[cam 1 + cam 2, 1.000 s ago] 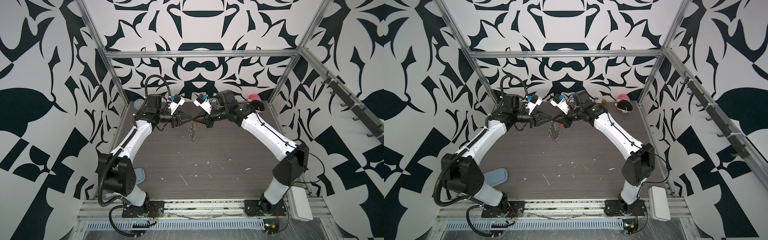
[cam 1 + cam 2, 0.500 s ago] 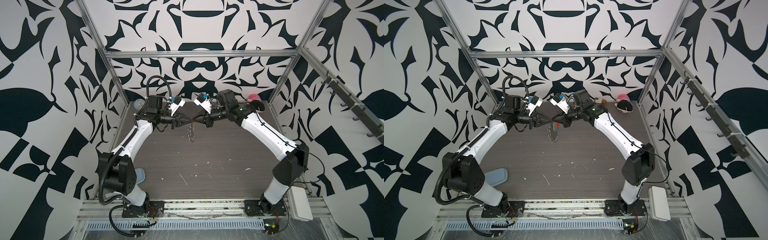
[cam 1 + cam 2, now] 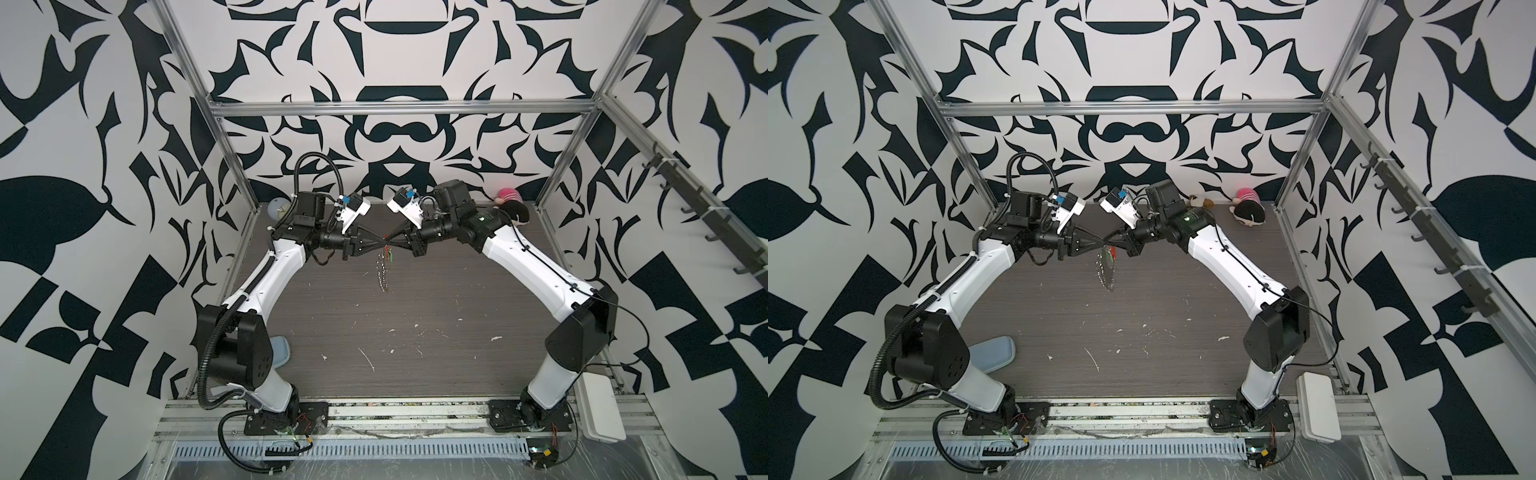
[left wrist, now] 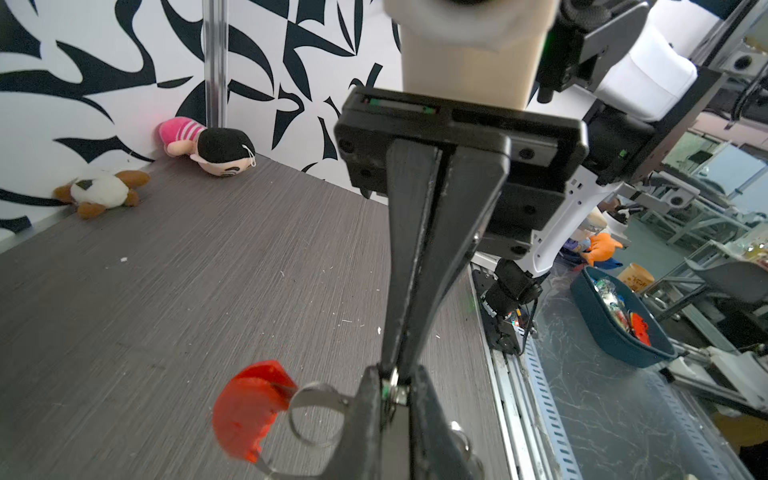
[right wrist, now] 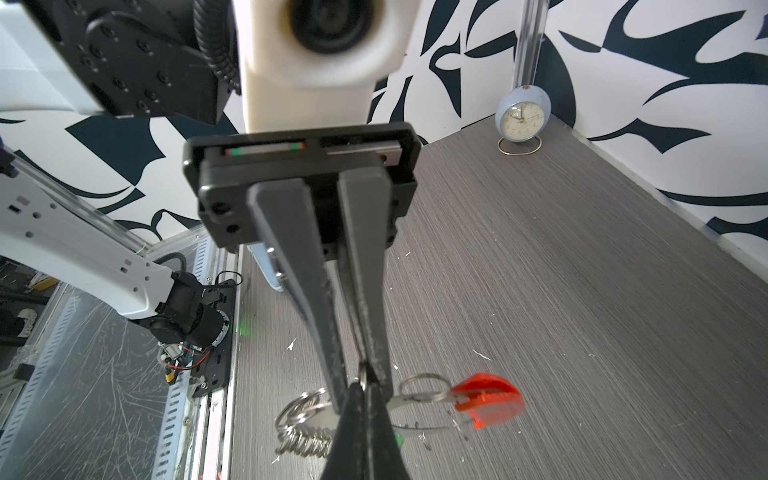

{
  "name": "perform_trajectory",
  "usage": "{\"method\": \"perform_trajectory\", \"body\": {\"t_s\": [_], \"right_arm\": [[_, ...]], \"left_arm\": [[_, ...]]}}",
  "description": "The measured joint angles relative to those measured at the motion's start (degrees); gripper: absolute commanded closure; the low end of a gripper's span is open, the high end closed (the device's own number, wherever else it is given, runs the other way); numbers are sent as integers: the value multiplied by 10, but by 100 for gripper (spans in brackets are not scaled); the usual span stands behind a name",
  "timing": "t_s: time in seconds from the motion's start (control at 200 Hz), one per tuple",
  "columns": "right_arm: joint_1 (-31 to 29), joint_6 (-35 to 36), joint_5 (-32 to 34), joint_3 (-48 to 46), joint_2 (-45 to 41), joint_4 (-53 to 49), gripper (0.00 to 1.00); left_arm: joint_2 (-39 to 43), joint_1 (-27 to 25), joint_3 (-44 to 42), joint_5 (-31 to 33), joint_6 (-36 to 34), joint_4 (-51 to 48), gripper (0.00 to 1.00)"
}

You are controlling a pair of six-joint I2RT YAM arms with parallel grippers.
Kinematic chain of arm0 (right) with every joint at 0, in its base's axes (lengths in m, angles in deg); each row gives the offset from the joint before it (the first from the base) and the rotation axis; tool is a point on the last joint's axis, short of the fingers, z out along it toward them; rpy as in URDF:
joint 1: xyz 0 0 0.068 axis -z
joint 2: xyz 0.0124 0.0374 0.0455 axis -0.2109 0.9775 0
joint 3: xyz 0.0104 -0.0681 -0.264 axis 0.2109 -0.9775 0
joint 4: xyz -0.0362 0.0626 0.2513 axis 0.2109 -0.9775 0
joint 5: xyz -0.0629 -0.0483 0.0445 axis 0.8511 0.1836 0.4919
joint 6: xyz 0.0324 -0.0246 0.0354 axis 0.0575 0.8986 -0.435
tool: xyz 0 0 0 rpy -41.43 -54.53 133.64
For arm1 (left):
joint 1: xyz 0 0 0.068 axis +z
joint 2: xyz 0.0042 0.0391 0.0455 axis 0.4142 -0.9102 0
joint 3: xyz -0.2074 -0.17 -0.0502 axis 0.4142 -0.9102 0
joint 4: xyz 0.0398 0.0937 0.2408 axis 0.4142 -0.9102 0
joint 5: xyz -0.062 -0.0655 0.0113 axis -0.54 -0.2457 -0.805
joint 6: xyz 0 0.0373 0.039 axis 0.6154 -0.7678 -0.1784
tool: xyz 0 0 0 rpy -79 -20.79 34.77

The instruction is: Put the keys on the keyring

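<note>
Above the surface (image 3: pixel 415 299), toward its far edge, the right fingers (image 4: pixel 415 249) pinch the dangling keyring (image 5: pixel 486 401) tight (left fingers (image 5: pixel 299 270) nearly closed; I cannot tell their grip).

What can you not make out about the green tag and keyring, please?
- The green tag: a sliver behind pincer fingers in both wrist views; tiny in both top views.
- Whether its ring is on the keyring: hidden where pincer tips meet.
- Part of the keyring: cut by left wrist view's edge.
</note>
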Motion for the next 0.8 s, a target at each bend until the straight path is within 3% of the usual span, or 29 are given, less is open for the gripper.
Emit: {"method": "perform_trajectory", "body": {"t_s": [0.095, 0.24, 0.43, 0.64, 0.7, 0.8], "right_arm": [[0, 1, -3, 2, 0, -7, 100], [0, 0, -4, 2, 1, -7, 100], [0, 0, -12, 10, 1, -12, 100], [0, -3, -18, 16, 5, -18, 100], [0, -4, -20, 21, 10, -20, 100], [-1, -6, -22, 29, 16, -19, 100]], "left_arm": [[0, 2, 0, -2, -17, -14, 86], [3, 6, 0, -7, -25, -26, 95], [3, 10, 0, -12, -28, -26, 98], [3, 11, 0, -16, -26, -26, 95], [3, 11, 1, -16, -25, -26, 100], [3, 11, 2, -17, -25, -26, 100]]}}
